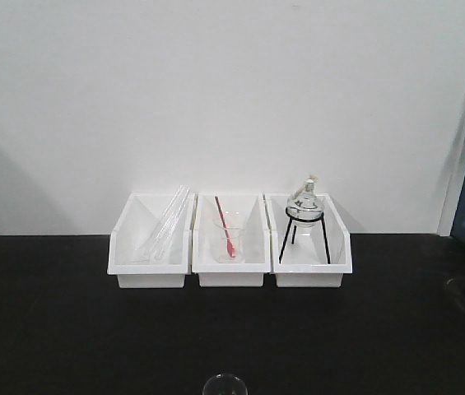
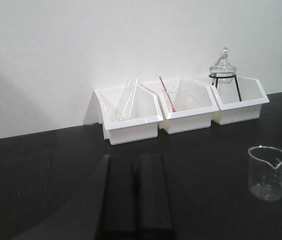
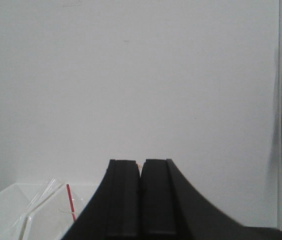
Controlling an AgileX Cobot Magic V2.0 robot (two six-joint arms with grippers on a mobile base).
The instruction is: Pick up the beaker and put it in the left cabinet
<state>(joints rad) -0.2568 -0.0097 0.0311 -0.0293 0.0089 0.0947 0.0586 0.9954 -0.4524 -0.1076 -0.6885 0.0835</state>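
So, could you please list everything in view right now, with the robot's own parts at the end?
beaker: one, clear glass, standing alone on the table in front of the bins
white bins: three, white, in a row against the wall
glass tubes: a few (exact count unclear), clear, leaning in the leftmost bin
beaker with red rod: one, clear and red, in the middle bin
round flask: one, clear, on a black tripod in the rightmost bin
table: one, black
wall: one, white, behind the bins
left cabinet: the leftmost white bin
left gripper: one, black, shut, empty
right gripper: one, black, shut, empty
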